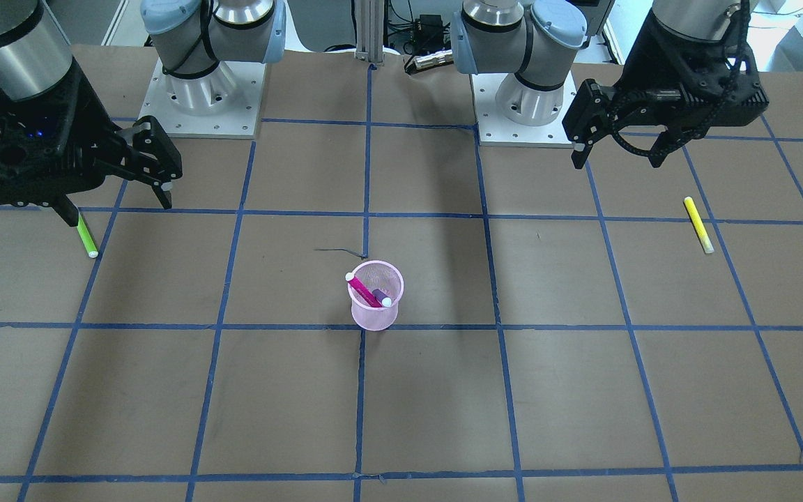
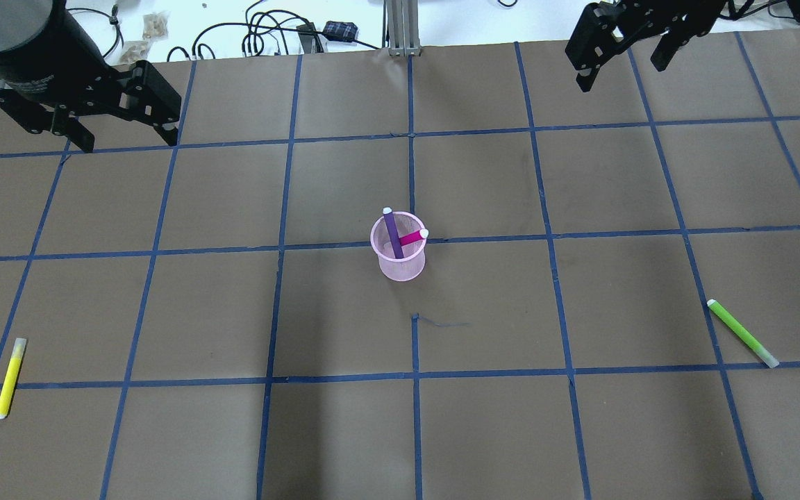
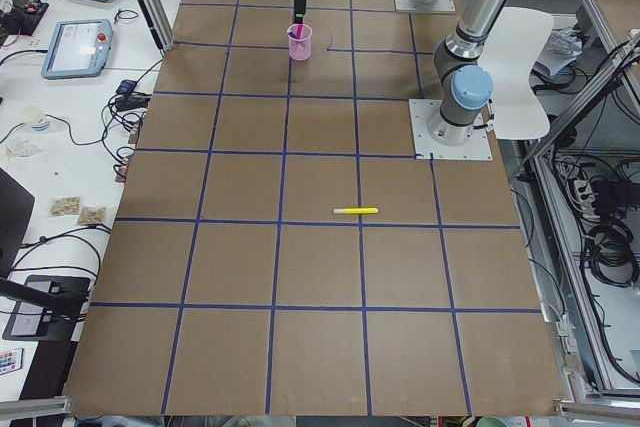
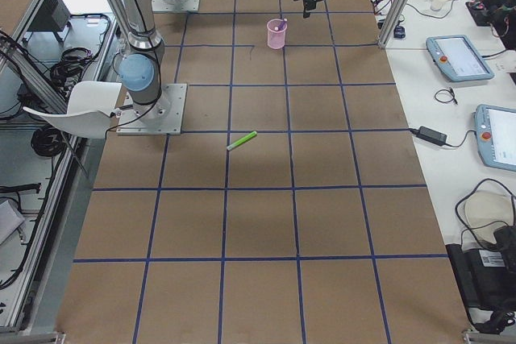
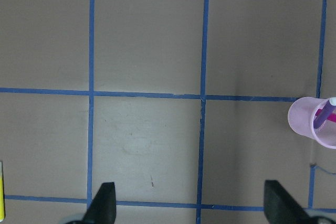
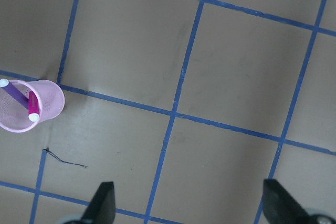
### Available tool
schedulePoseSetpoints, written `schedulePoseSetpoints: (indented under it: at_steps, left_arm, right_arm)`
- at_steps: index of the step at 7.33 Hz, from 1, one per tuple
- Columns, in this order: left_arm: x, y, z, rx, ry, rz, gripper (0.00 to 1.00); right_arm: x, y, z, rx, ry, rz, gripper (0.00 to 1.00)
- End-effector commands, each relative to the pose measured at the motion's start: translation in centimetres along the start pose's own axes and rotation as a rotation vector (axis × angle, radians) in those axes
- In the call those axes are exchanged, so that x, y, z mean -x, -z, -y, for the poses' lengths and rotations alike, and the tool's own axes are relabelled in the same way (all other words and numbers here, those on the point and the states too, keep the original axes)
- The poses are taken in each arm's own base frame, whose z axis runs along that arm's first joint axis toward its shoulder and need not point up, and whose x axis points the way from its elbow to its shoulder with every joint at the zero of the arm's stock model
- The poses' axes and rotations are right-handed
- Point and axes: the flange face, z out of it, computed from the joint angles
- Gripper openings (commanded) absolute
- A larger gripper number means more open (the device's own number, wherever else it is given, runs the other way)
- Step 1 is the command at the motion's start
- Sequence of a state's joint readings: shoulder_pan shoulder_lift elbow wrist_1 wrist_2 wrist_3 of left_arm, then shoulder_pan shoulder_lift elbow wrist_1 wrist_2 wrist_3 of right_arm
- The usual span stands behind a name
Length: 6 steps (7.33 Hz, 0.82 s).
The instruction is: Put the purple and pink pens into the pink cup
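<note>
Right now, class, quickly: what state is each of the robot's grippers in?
Left gripper: open, holding nothing.
Right gripper: open, holding nothing.

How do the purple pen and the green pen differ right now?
The purple pen stands tilted inside the pink cup; the green pen lies flat on the table. The purple pen crosses the pink pen; the green pen lies alone, touching nothing. Shared: each shows a white end, and neither is gripped.
</note>
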State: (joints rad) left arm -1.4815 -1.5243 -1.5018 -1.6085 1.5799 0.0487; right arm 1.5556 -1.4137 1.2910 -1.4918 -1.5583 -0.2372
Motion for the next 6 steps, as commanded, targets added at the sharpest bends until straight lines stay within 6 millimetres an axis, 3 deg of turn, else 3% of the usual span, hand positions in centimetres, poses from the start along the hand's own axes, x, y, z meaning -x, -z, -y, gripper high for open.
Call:
schedulePoseSetpoints:
  at_steps: [1,6]
  left_arm:
    - [-0.2,-0.2,0.0,0.026,-0.006,0.0,1.0]
    - [-0.6,-0.3,3.5,0.022,-0.015,-0.01,1.0]
  right_arm:
    - [0.2,0.1,-0.1,0.002,-0.11,0.003,1.0]
    - [0.2,-0.1,-0.1,0.008,-0.098,0.005,1.0]
